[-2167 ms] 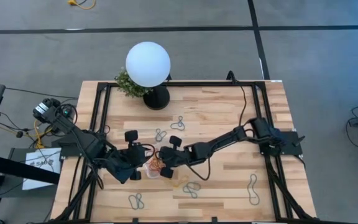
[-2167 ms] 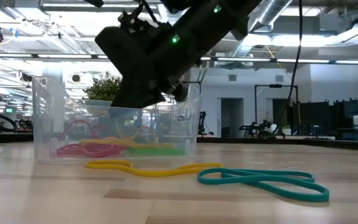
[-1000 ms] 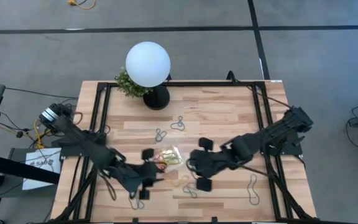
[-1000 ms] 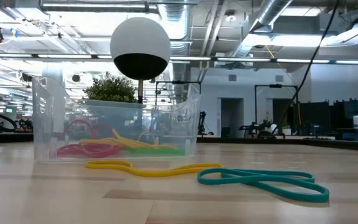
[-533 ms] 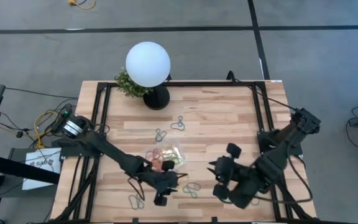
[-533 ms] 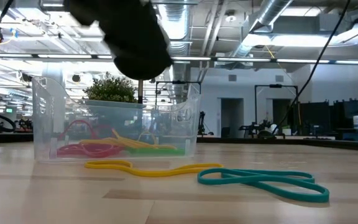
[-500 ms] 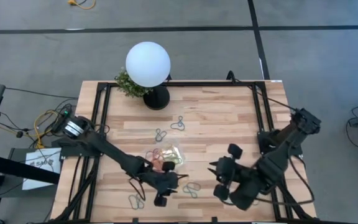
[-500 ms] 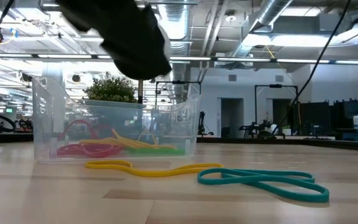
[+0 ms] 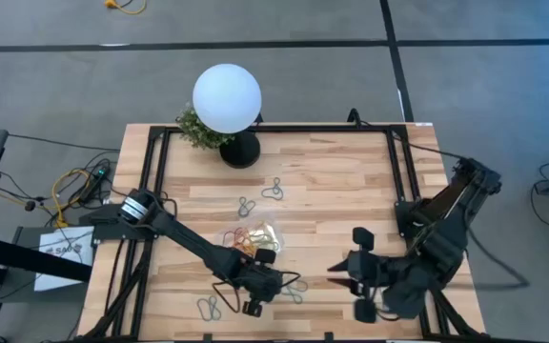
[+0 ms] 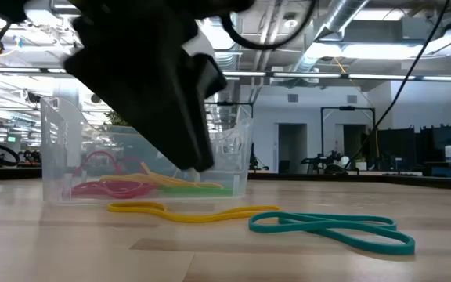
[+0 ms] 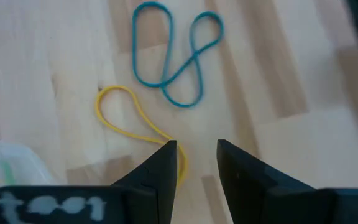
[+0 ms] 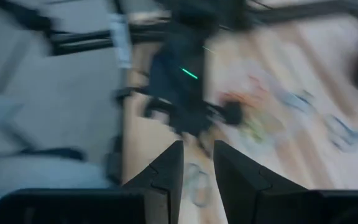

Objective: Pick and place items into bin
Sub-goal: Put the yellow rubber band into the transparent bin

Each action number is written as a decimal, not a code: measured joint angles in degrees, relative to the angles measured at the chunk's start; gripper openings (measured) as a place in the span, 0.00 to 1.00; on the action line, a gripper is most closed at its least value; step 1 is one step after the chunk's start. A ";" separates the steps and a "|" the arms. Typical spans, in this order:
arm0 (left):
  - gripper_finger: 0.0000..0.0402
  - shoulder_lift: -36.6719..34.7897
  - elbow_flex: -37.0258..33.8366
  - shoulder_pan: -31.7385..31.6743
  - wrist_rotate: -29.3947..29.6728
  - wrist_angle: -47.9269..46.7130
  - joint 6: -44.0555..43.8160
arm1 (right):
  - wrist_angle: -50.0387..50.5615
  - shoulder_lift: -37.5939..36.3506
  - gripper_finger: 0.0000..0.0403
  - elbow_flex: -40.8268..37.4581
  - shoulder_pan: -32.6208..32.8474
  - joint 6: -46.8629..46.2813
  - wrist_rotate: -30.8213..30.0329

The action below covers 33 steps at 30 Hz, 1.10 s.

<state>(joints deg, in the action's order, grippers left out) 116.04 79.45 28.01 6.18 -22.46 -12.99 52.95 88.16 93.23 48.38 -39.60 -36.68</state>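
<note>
The clear bin point(image 9: 271, 232) stands mid-table with red, yellow and green loops inside point(image 10: 131, 184). A yellow loop point(image 11: 122, 118) and a teal figure-eight loop point(image 11: 174, 57) lie flat on the wood just nearer than the bin, also in the low view as yellow loop point(image 10: 186, 210) and teal loop point(image 10: 327, 229). My left gripper point(image 9: 263, 280) hovers open over the yellow loop's end, its fingertips point(image 11: 166, 152) above the table. My right gripper point(image 9: 343, 276) is open, off to the right near the table's near edge, touching nothing.
A white globe lamp point(image 9: 227, 98) and a small plant point(image 9: 196, 129) stand at the far edge. Grey loops lie beyond the bin point(image 9: 273, 191), near the near-left edge point(image 9: 208, 307), and by the right arm. Black frame rails run along both sides.
My left gripper has moved from the bin's near-left side toward the right and come down over the yellow loop. My right gripper has drawn away from the bin toward the table's right and near edge. The loops and bin have stayed put.
</note>
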 joint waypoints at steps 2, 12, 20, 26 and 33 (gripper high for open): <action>0.26 1.49 2.04 -0.55 0.18 -3.38 -0.01 | -4.34 -1.99 0.20 0.00 -0.45 7.28 4.83; 0.26 3.36 3.60 -1.99 -1.71 -6.45 0.03 | -19.48 -7.60 0.20 -13.99 -7.11 15.11 13.55; 0.26 3.23 3.59 -1.92 -4.64 -6.82 -0.68 | -42.64 -15.81 0.20 -38.41 -17.17 11.52 27.27; 0.26 5.29 3.78 -2.40 -5.41 -6.51 -1.06 | -51.68 -20.13 0.20 -48.49 -19.54 11.29 28.72; 0.25 6.26 4.11 -2.34 -3.07 -8.27 -0.14 | -54.25 -20.46 0.20 -50.53 -18.75 9.56 29.29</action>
<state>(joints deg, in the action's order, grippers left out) 122.29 83.56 25.67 3.11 -30.73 -13.14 -1.30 67.70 42.70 29.63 -30.04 -7.39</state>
